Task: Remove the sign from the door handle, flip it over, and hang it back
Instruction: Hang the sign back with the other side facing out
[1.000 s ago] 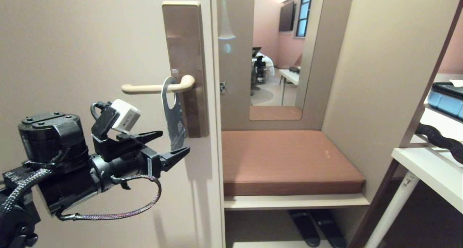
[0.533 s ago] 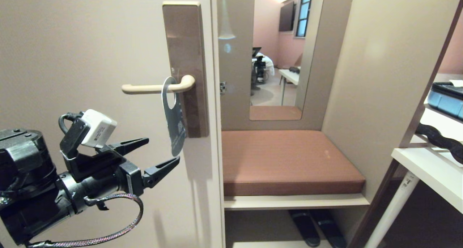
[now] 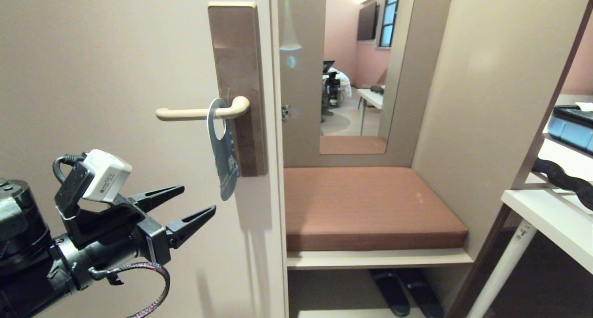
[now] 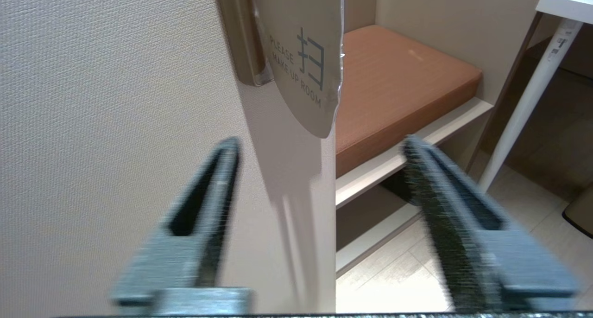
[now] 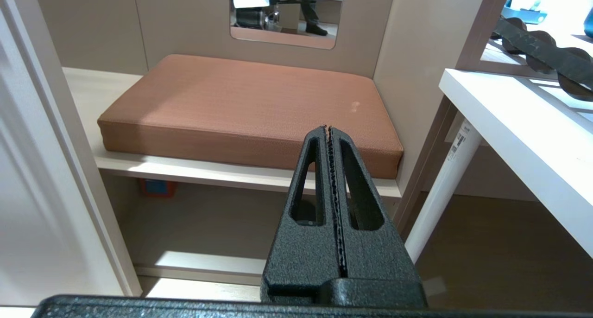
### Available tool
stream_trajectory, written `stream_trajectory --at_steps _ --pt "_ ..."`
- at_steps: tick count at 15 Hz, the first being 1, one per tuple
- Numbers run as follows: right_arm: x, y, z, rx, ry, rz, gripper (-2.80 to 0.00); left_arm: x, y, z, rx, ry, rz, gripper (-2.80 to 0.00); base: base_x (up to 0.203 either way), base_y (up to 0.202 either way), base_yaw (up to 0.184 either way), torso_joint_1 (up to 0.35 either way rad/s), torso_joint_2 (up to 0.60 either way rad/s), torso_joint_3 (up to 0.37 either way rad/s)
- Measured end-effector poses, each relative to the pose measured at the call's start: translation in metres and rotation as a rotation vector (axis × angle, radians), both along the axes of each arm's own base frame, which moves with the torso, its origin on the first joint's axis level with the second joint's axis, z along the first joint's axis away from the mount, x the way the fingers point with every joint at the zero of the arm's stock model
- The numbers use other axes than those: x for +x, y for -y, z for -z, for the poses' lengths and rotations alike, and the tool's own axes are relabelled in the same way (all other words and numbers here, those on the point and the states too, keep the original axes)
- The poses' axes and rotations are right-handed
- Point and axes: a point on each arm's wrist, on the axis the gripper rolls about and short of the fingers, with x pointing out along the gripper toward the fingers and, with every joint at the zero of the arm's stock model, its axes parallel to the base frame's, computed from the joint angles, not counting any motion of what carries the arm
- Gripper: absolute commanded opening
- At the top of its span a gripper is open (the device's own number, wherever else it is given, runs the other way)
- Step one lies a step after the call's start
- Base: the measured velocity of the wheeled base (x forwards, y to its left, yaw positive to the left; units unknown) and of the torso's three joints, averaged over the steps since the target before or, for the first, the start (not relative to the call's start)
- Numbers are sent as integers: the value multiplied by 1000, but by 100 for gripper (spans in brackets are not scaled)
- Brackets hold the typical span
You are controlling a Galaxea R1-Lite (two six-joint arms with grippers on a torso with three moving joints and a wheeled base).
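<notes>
The sign [image 3: 224,160] hangs by its round hole on the cream door handle [image 3: 199,112], which sits on a tall brown plate [image 3: 238,49]. Its grey-lettered "PLEASE MAKE UP ROOM" face [image 4: 301,58] shows in the left wrist view. My left gripper [image 3: 198,198] is open and empty, below and to the left of the sign's lower end, clear of it. In its own view my right gripper [image 5: 328,128] is shut on nothing, parked low and pointing at the bench cushion.
The door's edge [image 3: 277,169] runs just right of the plate. Beyond it are a brown bench cushion [image 3: 366,206] under a mirror [image 3: 356,67], slippers [image 3: 403,292] underneath, and a white table [image 3: 551,216] at the right.
My left gripper has let go of the sign's lower end and drawn back down and to the left. The sign has swung back to hang straight from the handle.
</notes>
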Motion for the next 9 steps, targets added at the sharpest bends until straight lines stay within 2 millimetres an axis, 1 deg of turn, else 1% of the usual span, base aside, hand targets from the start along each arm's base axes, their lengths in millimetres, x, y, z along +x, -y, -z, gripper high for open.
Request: stream_trajectory --at_steps 6,9 --pt "0 0 0 0 0 1 -280 1 -2 -3 -7 10 -11 -280 0 0 0 0 0 0" --pt "0 0 0 0 0 1 -280 7 -4 -7 -11 23 -29 -280 0 0 0 0 0 0"
